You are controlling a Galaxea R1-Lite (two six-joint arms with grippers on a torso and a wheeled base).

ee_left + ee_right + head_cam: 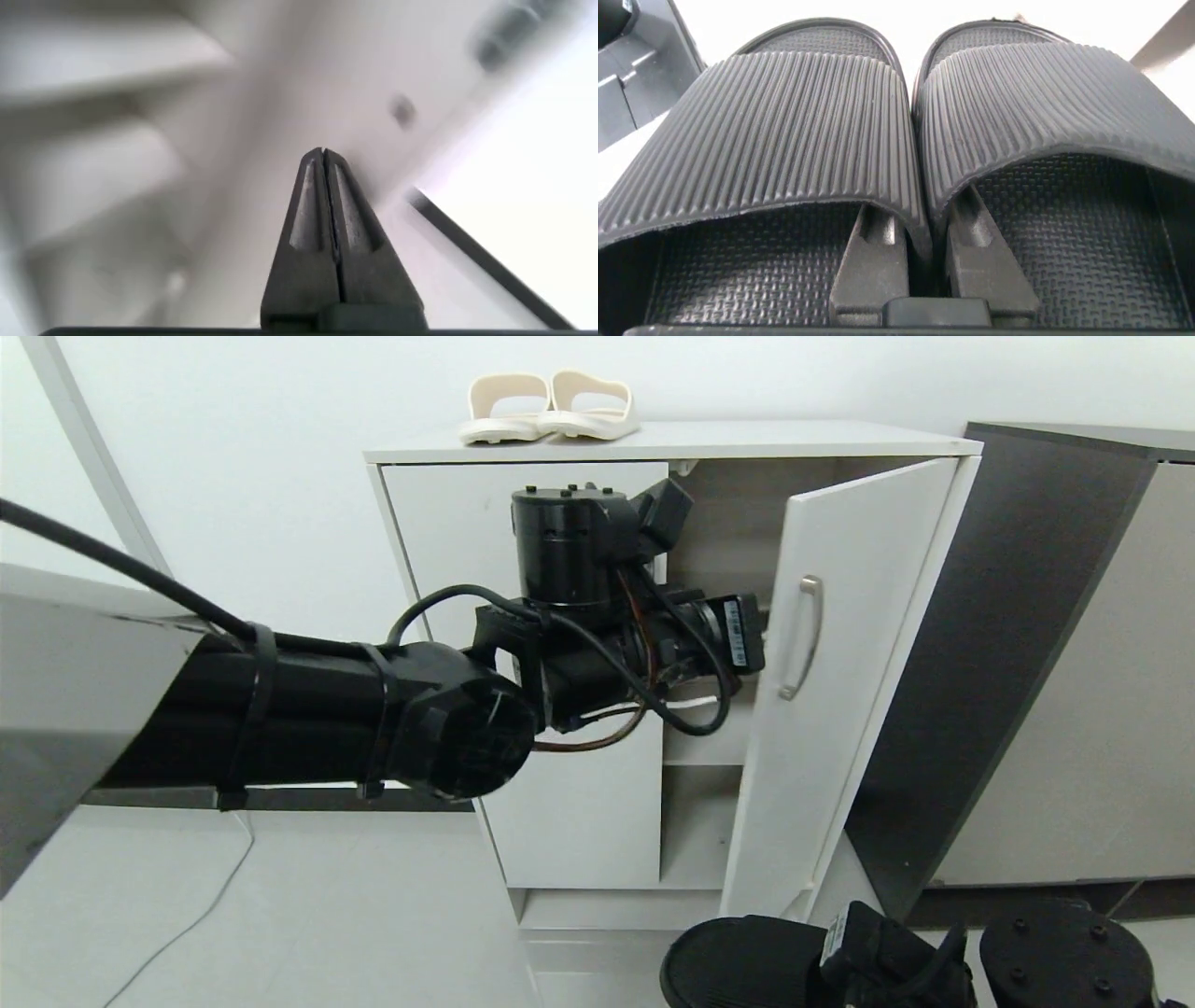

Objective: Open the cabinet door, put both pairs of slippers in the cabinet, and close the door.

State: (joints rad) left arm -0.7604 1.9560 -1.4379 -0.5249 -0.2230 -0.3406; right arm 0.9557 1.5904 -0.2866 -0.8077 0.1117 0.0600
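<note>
The white cabinet (560, 821) stands ahead with its right door (859, 709) swung partly open and its left door shut. A cream pair of slippers (551, 406) rests on the cabinet top. My left arm reaches into the gap by the open door's inner edge. In the left wrist view my left gripper (323, 161) is shut with nothing in it, close to the blurred inside of the cabinet. Low in front of the cabinet, my right gripper (924, 266) is shut on the black slippers (813, 121), pinching the two straps together where they meet. One black slipper (738, 966) shows at the bottom of the head view.
The door carries a metal bar handle (803, 635). Shelves (695, 756) show inside the open half. A dark grey cabinet (1027, 644) stands close on the right, just past the open door. A cable (187, 919) trails on the pale floor at left.
</note>
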